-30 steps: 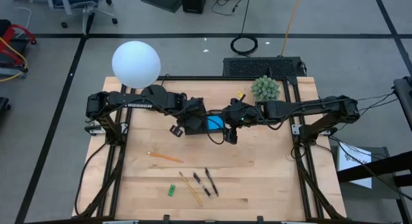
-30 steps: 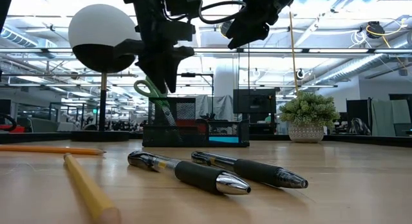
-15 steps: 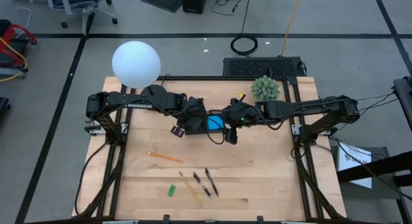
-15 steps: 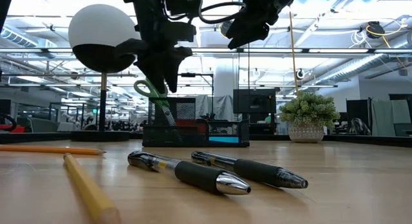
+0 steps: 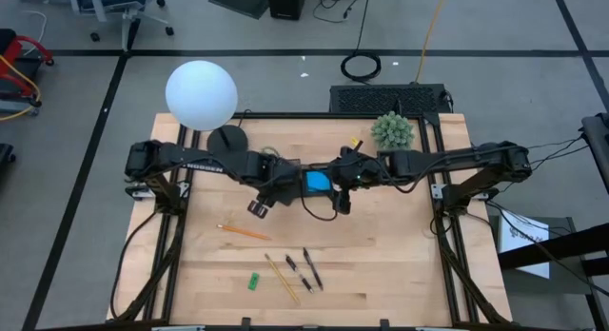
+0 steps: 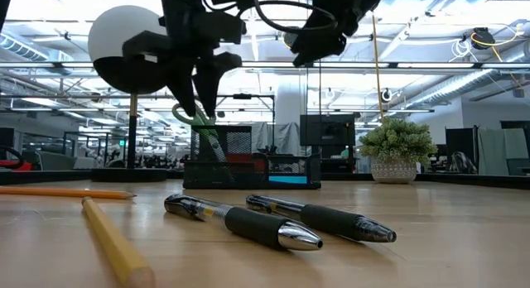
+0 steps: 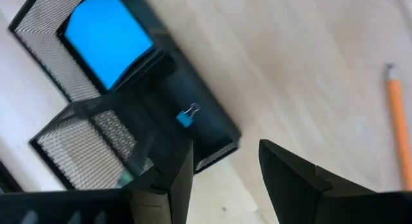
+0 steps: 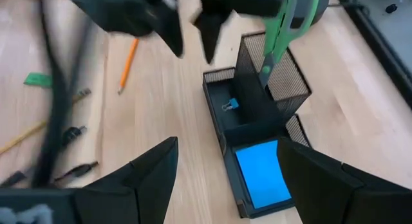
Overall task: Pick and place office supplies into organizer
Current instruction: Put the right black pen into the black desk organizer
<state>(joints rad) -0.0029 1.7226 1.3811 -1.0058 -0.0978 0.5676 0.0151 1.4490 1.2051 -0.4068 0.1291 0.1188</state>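
Observation:
The black mesh organizer point(image 8: 217, 118) stands at mid-table with a blue sticky pad point(image 8: 261, 173) in one compartment and a small blue clip point(image 7: 187, 116) in another. Green-handled scissors point(image 8: 288, 26) stand in its tall cup, handles up, leaning on the rim. My left gripper point(image 5: 258, 208) hangs open above the table, just near-left of the organizer, holding nothing. My right gripper point(image 8: 225, 179) hovers open above the organizer's right end, also holding nothing. An orange pencil point(image 5: 243, 233), a yellow pencil point(image 5: 282, 279), two dark pens point(image 5: 304, 271) and a green eraser point(image 5: 254, 282) lie toward the near edge.
A white globe lamp point(image 5: 201, 93) on a black round base point(image 5: 226, 138) stands at the far left. A green spiky plant point(image 5: 392, 130) sits at the far right. Bare wood lies between the organizer and the loose supplies.
My left gripper has swung away from the scissors' cup toward the table's near edge and a little left, and its fingers have opened wider. The scissors stay standing in the cup. My right arm has kept still.

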